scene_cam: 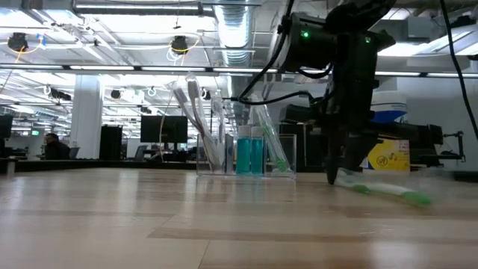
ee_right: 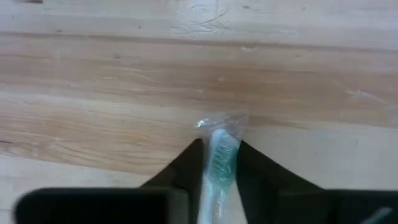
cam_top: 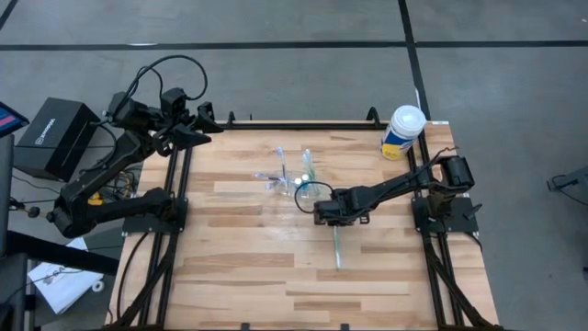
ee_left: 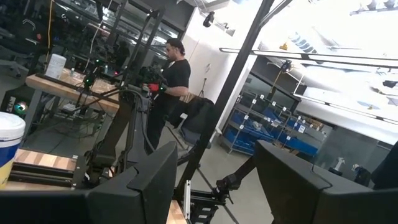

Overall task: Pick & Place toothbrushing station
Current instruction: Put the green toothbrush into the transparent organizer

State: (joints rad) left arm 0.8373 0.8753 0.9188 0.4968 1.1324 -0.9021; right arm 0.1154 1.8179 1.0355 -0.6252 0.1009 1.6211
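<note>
Right gripper (ee_right: 219,167) down mid-table, fingers closing on wrapped green brush (ee_right: 219,163) lying flat on the wood (ee_right: 93,81); handle cut off below. Cup (scene_cam: 246,153) just beyond. Left gripper (ee_left: 214,171) parked at far-left edge, jaws apart.

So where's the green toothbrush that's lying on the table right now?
In the high view, the green toothbrush lies right of the table's centre, one end between the right gripper's fingers, just in front of the clear cup.
</note>
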